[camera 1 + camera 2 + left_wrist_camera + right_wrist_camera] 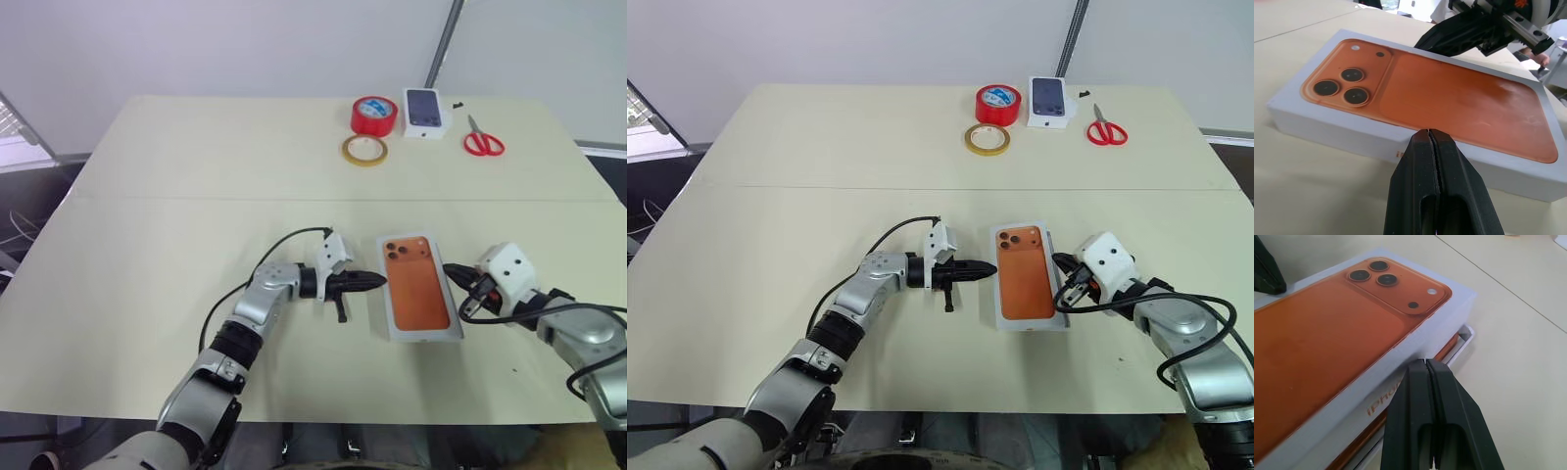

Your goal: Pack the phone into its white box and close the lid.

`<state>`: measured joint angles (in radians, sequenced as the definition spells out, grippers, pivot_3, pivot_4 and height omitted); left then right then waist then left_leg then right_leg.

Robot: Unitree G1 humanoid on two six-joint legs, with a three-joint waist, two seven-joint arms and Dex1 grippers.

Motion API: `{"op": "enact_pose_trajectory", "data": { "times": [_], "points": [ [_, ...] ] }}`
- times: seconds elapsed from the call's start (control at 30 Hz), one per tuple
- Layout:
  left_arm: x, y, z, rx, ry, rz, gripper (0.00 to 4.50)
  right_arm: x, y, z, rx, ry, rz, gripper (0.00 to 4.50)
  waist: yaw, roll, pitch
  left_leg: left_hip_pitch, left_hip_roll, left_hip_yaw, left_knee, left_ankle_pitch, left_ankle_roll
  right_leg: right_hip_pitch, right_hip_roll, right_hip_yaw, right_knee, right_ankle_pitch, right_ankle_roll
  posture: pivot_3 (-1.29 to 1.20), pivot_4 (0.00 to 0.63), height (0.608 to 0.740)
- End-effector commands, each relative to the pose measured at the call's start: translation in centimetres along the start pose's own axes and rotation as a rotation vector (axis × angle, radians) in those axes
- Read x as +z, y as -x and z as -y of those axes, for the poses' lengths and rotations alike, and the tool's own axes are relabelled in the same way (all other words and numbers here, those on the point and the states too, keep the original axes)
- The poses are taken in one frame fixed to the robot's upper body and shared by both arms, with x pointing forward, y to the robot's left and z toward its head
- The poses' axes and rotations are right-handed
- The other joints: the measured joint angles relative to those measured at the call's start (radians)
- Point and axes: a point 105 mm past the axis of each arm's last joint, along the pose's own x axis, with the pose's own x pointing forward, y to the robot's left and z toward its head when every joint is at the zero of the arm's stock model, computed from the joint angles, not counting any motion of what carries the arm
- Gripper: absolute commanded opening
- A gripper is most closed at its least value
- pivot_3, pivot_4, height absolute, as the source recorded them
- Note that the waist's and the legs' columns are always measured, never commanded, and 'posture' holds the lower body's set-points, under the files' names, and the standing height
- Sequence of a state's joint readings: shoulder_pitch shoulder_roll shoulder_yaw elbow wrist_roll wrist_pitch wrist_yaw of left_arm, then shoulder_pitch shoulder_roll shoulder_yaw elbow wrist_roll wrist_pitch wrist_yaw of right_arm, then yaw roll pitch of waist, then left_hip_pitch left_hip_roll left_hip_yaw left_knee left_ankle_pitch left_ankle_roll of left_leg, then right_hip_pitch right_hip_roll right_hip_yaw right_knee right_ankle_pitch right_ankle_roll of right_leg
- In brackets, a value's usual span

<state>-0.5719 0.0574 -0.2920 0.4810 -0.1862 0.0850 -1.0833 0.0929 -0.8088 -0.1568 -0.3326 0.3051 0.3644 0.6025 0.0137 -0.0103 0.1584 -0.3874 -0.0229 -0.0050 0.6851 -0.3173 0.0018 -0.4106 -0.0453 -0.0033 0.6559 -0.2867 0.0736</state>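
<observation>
The lid (1352, 347) sits skewed on the white box (1462, 340). The left gripper (377, 282) and right gripper (453, 271), both clenched and empty, may jam it by uneven pushing.

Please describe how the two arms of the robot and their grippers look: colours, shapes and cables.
Both arms have silver-grey metal segments with black joints. Each wrist carries a white blocky housing, and a black cable loops from it back along the arm. The left gripper and the right gripper each have two black fingers, tapering to a narrow tip. No markings can be read on them.
</observation>
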Motion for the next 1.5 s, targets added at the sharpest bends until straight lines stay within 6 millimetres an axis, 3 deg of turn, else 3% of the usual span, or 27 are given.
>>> {"op": "enact_pose_trajectory", "data": {
  "times": [0.03,0.23,0.63,0.93,1.5],
  "points": [
    [0.8,0.8,0.0,-0.011,-0.054,-0.007,0.00,1.2,0.2,-0.1,-0.006,0.044,0.042,0.04,-0.002,0.000,0.000,0.000,0.000,0.000,0.000,0.000,0.000,0.000,0.000,0.000,0.000,0.000,0.000,0.00,0.150,0.740],
    [-0.5,2.0,-0.5,-0.001,-0.123,-0.096,0.00,1.0,0.2,-0.2,-0.006,0.055,0.032,0.04,-0.001,0.000,0.000,0.001,0.000,0.000,0.000,0.000,0.000,0.000,0.000,0.000,0.001,0.000,0.000,0.00,0.150,0.740],
    [-1.1,-1.0,0.4,-0.046,-0.118,-0.106,0.00,1.0,0.2,-0.3,0.005,0.094,0.014,0.04,0.001,0.001,0.000,0.001,-0.001,0.000,0.000,0.000,0.000,0.001,-0.001,0.000,0.000,0.000,0.000,0.00,0.150,0.740],
    [0.7,-1.3,-0.1,-0.014,-0.136,-0.032,0.00,0.8,0.3,-0.4,-0.006,0.099,0.004,0.04,0.000,0.001,-0.001,0.001,-0.001,0.000,0.000,0.000,0.000,0.001,0.000,0.000,0.001,0.000,0.000,0.00,0.150,0.740],
    [1.1,-1.7,0.1,-0.002,-0.173,-0.003,0.00,-0.3,-0.1,-0.5,-0.018,0.119,-0.041,0.04,0.000,0.001,-0.001,0.002,-0.001,0.000,0.000,0.000,0.000,0.001,0.000,0.000,0.001,0.000,0.000,0.00,0.150,0.740]
  ]
}}
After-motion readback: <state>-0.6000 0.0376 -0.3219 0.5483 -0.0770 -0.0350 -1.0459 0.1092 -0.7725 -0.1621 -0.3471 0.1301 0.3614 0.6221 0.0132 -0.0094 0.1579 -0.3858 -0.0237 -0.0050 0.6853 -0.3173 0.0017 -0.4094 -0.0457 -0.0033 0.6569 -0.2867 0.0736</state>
